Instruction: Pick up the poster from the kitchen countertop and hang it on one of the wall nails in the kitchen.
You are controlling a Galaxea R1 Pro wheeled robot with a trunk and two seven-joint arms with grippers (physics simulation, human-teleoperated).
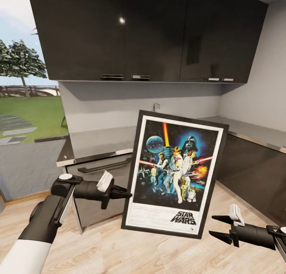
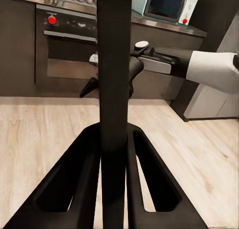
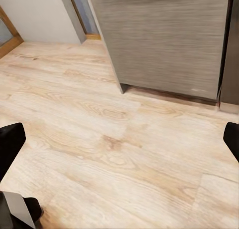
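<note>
The poster [image 1: 174, 174] is off the tabletop [image 1: 107, 140] and hanging in the air in front of it, tilted, with its lower edge out over the wooden floor [image 1: 119, 250]. Only the left gripper [image 1: 126, 194] has it, fingers pinched on the thin frame at the poster's left edge; from the left wrist camera the frame [image 2: 114, 89] runs as a dark bar straight between the two fingers [image 2: 74, 184]. The right gripper [image 1: 217, 227] sits low, just off the poster's lower right corner, fingers spread wide and holding nothing.

What worries me is that single edge grip. A tall, flat panel held at one side will likely want to swing or twist about the pinch, and a quick turn of the arm or base could let it slip and drop to the floor. The dark cabinets [image 1: 246, 166] stand close behind the poster's right side, so a swing could clip them. No nail is visible yet, so I expect more carrying on this hold.
</note>
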